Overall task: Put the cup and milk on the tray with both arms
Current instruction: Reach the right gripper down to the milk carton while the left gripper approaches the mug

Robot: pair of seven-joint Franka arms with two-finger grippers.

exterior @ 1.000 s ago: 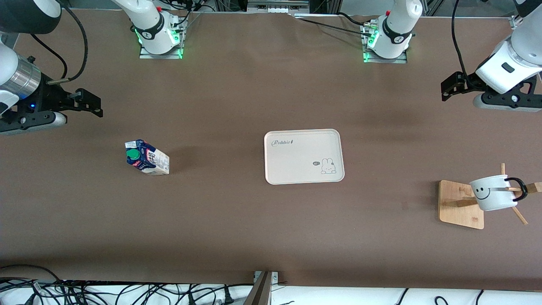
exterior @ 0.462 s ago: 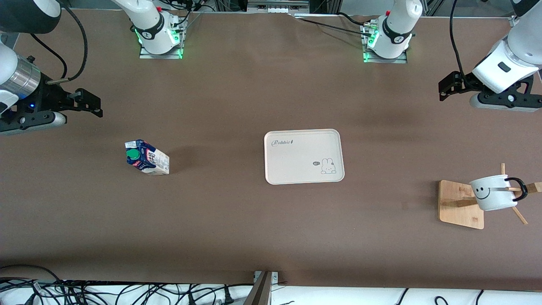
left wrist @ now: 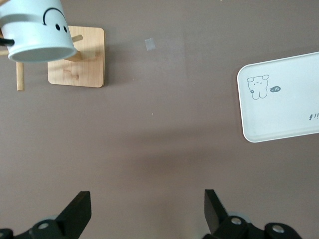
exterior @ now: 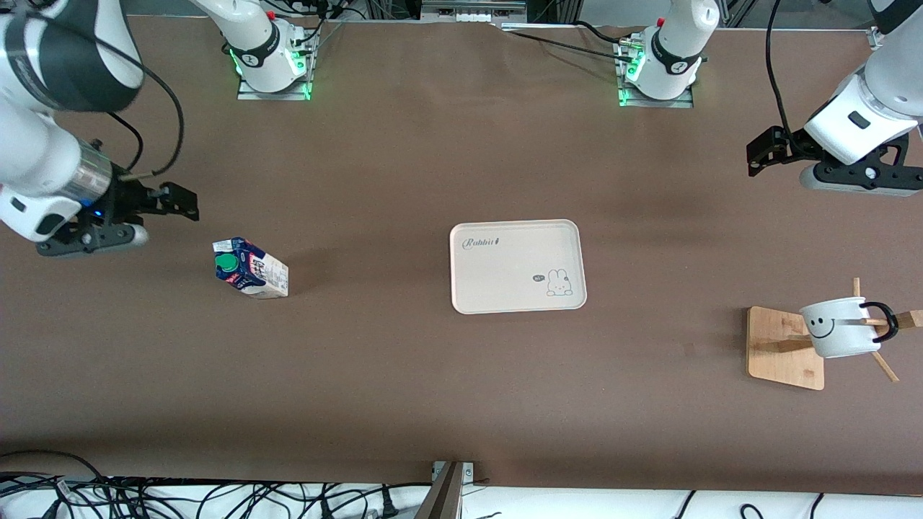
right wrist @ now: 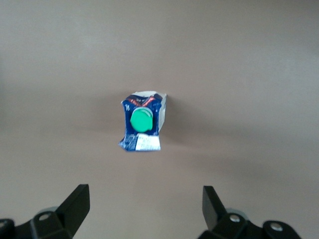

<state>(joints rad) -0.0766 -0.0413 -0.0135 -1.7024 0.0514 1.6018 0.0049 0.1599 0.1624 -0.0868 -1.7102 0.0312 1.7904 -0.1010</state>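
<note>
Even overhead light, soft shadows on the table (exterior: 404, 375); right wrist view hazy.

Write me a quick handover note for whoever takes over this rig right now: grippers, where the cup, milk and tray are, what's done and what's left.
Right gripper: open, empty, in the air over bare table beside the milk, at the right arm's end.
Left gripper: open, empty, up over bare table at the left arm's end.
Milk: on the table, untouched, green cap showing.
Cup: hanging by its handle on a peg of the wooden stand.
Tray: mid-table between them, nothing on it.
Done: nothing placed yet.
Left: grasp the milk and lift the cup off its peg, then set both on the tray.
</note>
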